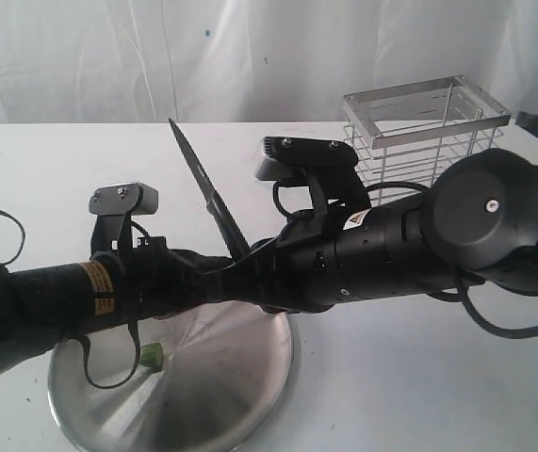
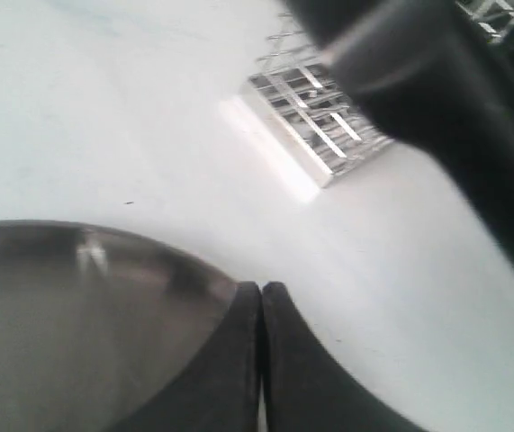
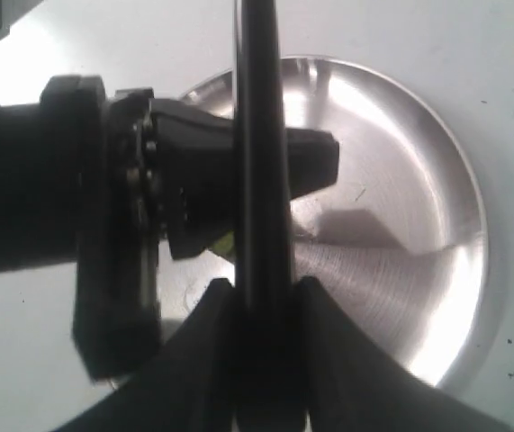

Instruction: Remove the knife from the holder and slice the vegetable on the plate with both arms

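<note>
Black-handled knife (image 1: 203, 193) is being clamped in the right gripper (image 3: 261, 301) above the plate (image 1: 240, 386), blade raised clear; left gripper (image 2: 261, 360), pressed together, is being poised beside the vegetable (image 1: 150, 355), likely for steadying.

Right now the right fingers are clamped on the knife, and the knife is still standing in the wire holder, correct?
Not quite. The right gripper is clamped on the knife, but the knife is out of the holder: the exterior view shows it held over the plate, blade pointing up, with the holder standing apart behind the right arm.
</note>
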### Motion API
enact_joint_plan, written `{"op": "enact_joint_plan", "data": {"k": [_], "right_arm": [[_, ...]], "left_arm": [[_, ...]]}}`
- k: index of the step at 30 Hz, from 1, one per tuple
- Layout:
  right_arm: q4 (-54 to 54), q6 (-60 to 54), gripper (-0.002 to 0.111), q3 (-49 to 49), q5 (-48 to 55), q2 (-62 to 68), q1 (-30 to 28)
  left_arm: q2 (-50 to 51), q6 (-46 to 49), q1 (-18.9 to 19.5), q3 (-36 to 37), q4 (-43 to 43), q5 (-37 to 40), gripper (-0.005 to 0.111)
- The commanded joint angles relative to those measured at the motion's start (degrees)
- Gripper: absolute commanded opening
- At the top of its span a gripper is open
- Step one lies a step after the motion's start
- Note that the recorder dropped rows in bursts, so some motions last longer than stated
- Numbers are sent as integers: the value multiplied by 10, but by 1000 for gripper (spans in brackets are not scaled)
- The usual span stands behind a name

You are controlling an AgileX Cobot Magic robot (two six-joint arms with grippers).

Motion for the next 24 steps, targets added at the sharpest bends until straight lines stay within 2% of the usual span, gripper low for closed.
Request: {"op": "enact_joint_plan", "data": {"k": [1,4,7,10,13,14,15,17,18,19,21,24], "right_arm": [[-6,2,0,-1,23,0,0],[-6,3,0,-1,25,0,0],[-6,40,0,-1,30,0,-1],[-16,41,0,-1,72,1,-1],[-19,37,0,-1,93,1,-1],[-19,36,0,-1,94,1,-1],[-19,36,0,-1,94,1,-1],[-22,36,0,-1,97,1,-1],[-27,36,0,-1,105,1,-1],[-28,44,0,-1,121,1,-1],[-36,77,0,-2,151,0,-1],[-90,88,0,-21,212,-1,-1]], "left_arm": [[-3,25,38,-2,-42,7,0],[-3,-19,109,-2,-6,-15,0],[-3,-38,153,4,62,-18,0],[-4,-75,188,43,62,-105,0],[-4,-115,196,58,95,-171,0],[-4,-136,196,61,140,-181,0],[-4,-142,196,66,150,-188,0],[-4,-145,196,88,121,-224,0],[-4,-145,196,105,85,-235,0],[-4,-145,197,125,14,-235,0],[-4,-159,200,136,-36,-235,0],[-18,-174,209,130,8,-235,0]]}}
